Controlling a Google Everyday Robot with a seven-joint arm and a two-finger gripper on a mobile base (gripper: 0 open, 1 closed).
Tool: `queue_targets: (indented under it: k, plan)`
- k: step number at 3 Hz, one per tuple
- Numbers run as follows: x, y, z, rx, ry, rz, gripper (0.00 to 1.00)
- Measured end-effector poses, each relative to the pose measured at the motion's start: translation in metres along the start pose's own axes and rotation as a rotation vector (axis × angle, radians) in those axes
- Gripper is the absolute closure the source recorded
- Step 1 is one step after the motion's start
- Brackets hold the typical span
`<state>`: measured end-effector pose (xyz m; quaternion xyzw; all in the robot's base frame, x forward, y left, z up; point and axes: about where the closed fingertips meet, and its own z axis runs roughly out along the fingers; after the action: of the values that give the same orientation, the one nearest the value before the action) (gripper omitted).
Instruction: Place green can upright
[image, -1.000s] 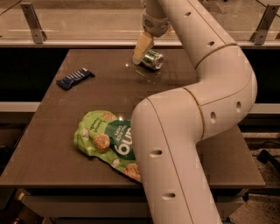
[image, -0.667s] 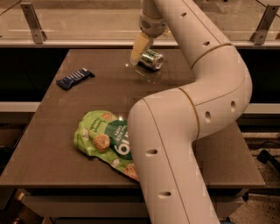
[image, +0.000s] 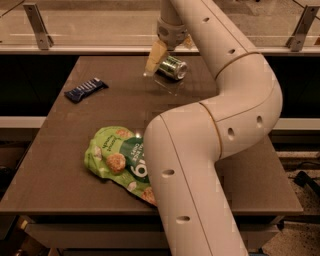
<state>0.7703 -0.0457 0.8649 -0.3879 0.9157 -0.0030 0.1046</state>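
Note:
The green can lies on its side at the far middle of the brown table, its silver end facing right and its reflection on the tabletop beneath it. My gripper reaches down from the wrist at the far edge and sits right at the can. One pale part of it stands against the can's left side and the other shows beyond the can at its upper right. My white arm curves from the near right up over the table to that spot.
A large flat green snack pouch lies near the front, partly under my arm. A dark blue snack bar lies at the far left. A metal rail with glass runs behind the table.
My arm has swung slightly left and the pale parts of the gripper have shifted a little left. The can has stayed in about the same spot.

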Motion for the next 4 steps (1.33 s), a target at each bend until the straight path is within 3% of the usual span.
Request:
queue_targets:
  k: [2, 4]
  plan:
    - [-0.0006, 0.0018, 0.0072, -0.012, 0.009, 0.054, 0.00]
    - [-0.0070, 0.0072, 0.0115, -0.013, 0.017, 0.052, 0.00]
